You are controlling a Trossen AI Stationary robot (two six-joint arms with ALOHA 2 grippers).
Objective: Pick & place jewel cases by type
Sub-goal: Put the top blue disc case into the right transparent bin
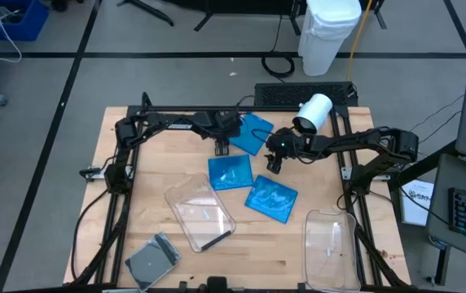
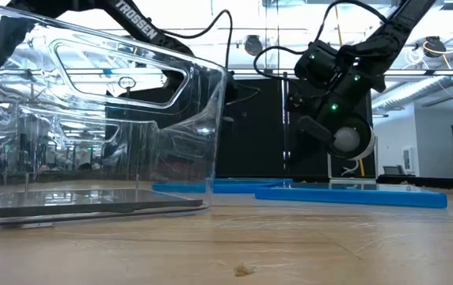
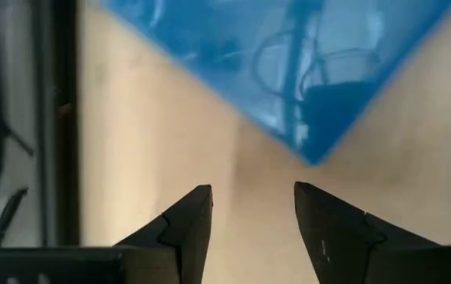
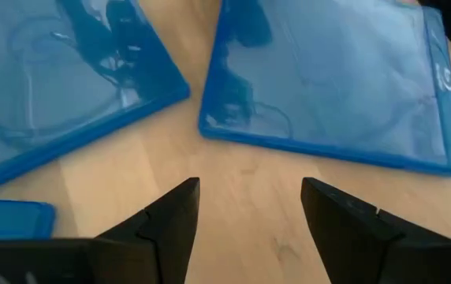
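Near tub: you see a clear tub [image 2: 92, 127] filling the near left of the low view, with a dark flat case on its floor; from above that tub [image 1: 200, 213] lies tilted at mid-table with a dark piece inside.
Grey case: a grey jewel case [image 1: 153, 260] sits by the table's front edge, apart from the blue ones, probably awaiting its own bin.
Second tub: another clear tub [image 1: 331, 248] stands at the front right; what it holds cannot be made out.
Blue cases: three blue jewel cases lie flat on bare wood, clustered near the centre, one at the front right [image 1: 271, 199], one in the middle [image 1: 230, 172], one farthest back [image 1: 253, 133]. None is binned yet, by your count.
Right gripper: the right gripper [image 1: 275, 162] hangs between the cases, fingers spread, holding nothing; its wrist view shows bare wood between the tips and blue cases ahead.
Left gripper: the left gripper [image 1: 222, 147] hovers just beside the far case, fingers spread and empty; its wrist view shows that case's corner [image 3: 312, 154] ahead of the tips, a good approach for an edge grasp.
View note: only the low view shows the cases' thin edges flush on the table [image 2: 290, 245].
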